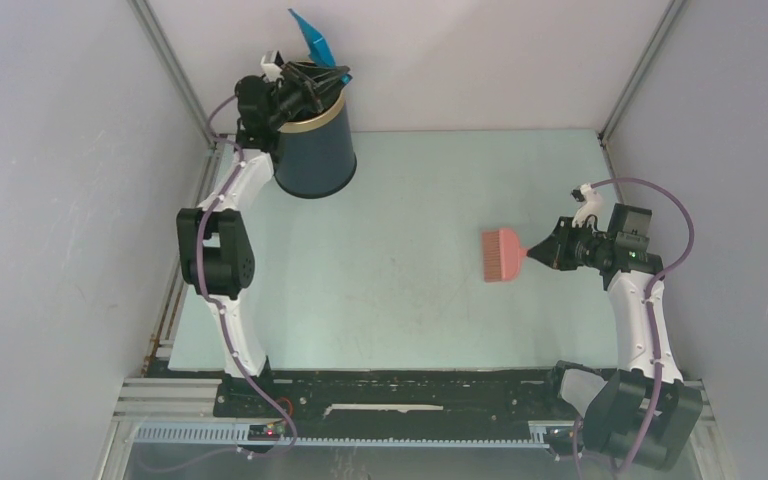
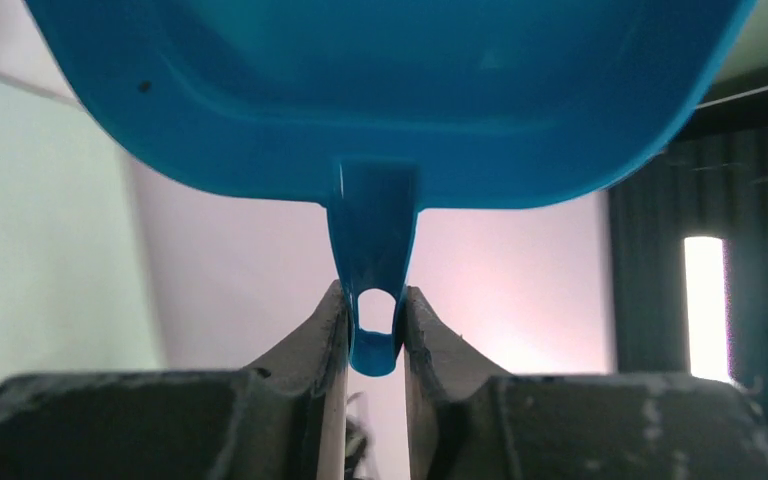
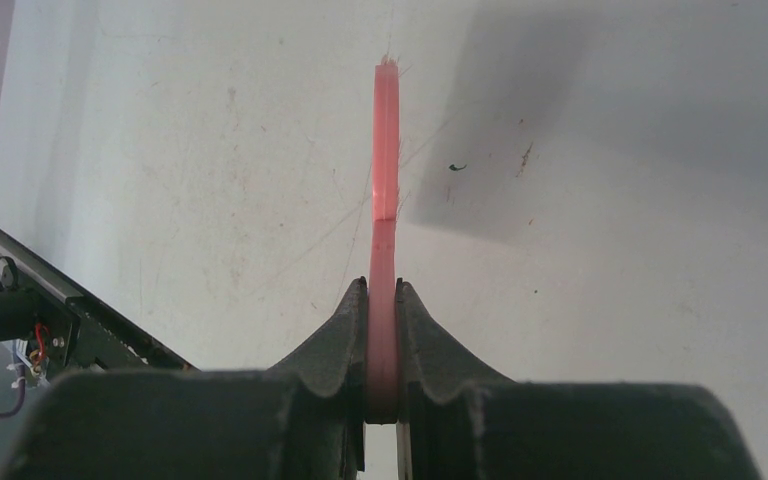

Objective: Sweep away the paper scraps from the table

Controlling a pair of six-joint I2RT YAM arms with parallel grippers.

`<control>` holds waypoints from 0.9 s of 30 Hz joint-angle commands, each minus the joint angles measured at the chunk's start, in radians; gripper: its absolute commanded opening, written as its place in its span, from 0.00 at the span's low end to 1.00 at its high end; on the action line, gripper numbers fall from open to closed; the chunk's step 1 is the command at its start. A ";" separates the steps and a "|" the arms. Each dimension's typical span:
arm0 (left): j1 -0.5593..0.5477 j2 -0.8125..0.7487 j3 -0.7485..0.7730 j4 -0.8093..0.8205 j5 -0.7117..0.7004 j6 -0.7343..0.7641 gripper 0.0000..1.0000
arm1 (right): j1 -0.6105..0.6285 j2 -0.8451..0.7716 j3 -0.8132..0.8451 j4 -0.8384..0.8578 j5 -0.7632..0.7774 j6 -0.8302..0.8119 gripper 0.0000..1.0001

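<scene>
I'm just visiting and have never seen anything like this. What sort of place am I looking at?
Probably a robot test cell in a lab, not a home: a pale green table boxed in by white walls and metal rails, with two arms bolted at its edge. One holds a blue dustpan over a dark bin, the other a pink brush.

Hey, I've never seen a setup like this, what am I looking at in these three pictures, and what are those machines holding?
These are two robot arms bolted to the near edge of a pale green table. The wide picture comes from a camera above and behind them. The other two come from small cameras on the arms' wrists, so each shows its own pincer up close.

The left pincer is clamped on the handle of a blue dustpan, held up over a dark blue bin in the far left corner. The right pincer grips the handle of a pink hand brush, held over the right side of the table.

No paper scraps show on the table in any view.
</scene>
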 commanded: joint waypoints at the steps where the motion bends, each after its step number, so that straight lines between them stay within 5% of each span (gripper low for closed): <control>1: 0.016 0.012 -0.136 0.740 -0.113 -0.556 0.00 | 0.006 -0.005 0.021 0.005 -0.011 -0.019 0.00; 5: 0.022 0.028 -0.179 0.890 -0.158 -0.648 0.00 | 0.006 -0.003 0.021 0.002 -0.014 -0.022 0.00; 15: 0.020 -0.007 -0.188 0.841 -0.099 -0.592 0.00 | 0.006 -0.008 0.021 0.003 -0.017 -0.020 0.00; 27: -0.065 -0.158 -0.407 0.761 0.068 -0.407 0.00 | 0.007 -0.007 0.022 0.006 -0.014 -0.020 0.00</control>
